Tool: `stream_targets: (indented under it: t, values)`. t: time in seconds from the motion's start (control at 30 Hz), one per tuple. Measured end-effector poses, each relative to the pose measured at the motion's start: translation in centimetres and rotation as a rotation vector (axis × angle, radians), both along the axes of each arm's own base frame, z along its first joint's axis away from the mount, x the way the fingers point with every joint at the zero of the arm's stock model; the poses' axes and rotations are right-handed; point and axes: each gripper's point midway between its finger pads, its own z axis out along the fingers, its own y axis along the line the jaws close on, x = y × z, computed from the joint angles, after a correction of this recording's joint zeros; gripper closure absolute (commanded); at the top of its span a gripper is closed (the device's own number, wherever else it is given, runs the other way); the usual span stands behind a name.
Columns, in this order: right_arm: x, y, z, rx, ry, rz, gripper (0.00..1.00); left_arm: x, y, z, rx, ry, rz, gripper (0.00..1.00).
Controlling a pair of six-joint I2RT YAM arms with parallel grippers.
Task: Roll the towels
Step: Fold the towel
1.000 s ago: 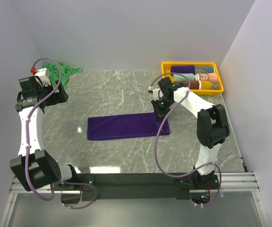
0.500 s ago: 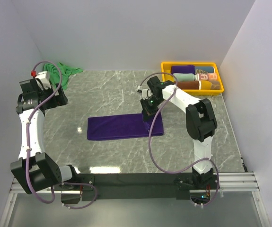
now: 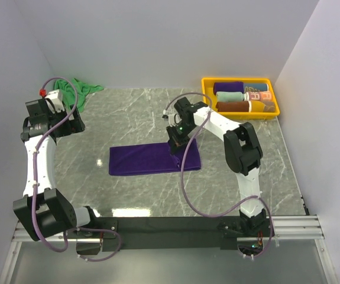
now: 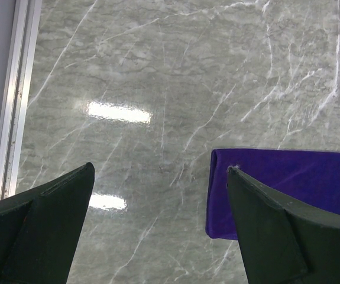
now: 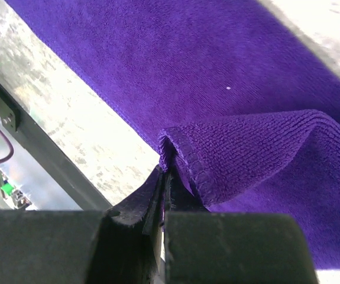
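"Starting from the left, what did the arms have?" asked the first observer.

"The crumpled bright green cloth towel (image 3: 78, 90) lay untouched in the far left corner of the grey marble table (image 3: 128, 112)," said the second. "The left gripper (image 4: 161, 168) hung near it with its fingers spread wide, holding nothing. Its wrist camera caught only bare marble and the left end of the flat dark purple cloth towel (image 3: 140, 160), which lay across the middle of the table."

"And what had changed?"

"The right gripper (image 5: 165, 171), its fingers pinched tight on the purple towel's right edge, had swept leftward over the past second, drawing that edge over the cloth beneath. The towel had shortened from the right, and a doubled layer sat under the wrist. Its left end had not shifted."

"So what did that mean for the task?"

"The first turn looked begun but loose, more a fold than a roll. Most of the purple towel was left to roll, then the green one. At the far right the yellow plastic tray (image 3: 239, 78) held several rolled cloths (image 3: 229, 87), likely where finished ones belonged."
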Motion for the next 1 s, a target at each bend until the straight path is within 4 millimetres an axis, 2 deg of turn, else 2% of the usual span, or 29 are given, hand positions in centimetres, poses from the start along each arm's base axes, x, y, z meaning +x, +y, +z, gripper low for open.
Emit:
stream_targets:
  t: [0.17,0.5,0.53,0.57,0.7,0.77,0.87,0.93,1.0]
  values:
    - [-0.8,0.9,-0.2,0.003,0.019,0.017,1.0,0.1,0.0,-0.2,-0.002,0.006,0.0,0.01]
    - [-0.6,2.3,0.1,0.033,0.038,0.018,1.0,0.1,0.0,-0.2,-0.002,0.006,0.0,0.01]
    - [-0.5,2.4,0.0,0.034,0.043,0.019,0.93,0.1,0.0,-0.2,-0.003,0.006,-0.001,0.01]
    - [-0.5,2.5,-0.2,0.035,0.053,0.02,0.81,0.1,0.0,-0.2,-0.003,0.006,-0.002,0.0]
    - [-0.4,2.9,-0.7,0.042,0.077,0.035,0.65,-0.1,-0.4,-0.8,-0.013,0.016,-0.023,0.02]
    - [-0.4,2.9,-0.2,0.054,0.081,0.045,0.6,-0.3,-0.7,-1.4,-0.018,0.027,-0.046,0.07]
    - [0.3,2.8,1.2,0.085,0.045,0.059,0.6,-1.0,-1.5,-2.4,-0.04,0.057,-0.087,0.2]
    - [1.1,1.9,2.3,0.094,0.004,0.055,0.62,-1.6,-2.3,-3.4,-0.057,0.086,-0.12,0.31]
    - [2.2,0.4,3.2,0.082,-0.04,0.041,0.64,-2.2,-3.2,-4.7,-0.077,0.124,-0.15,0.37]
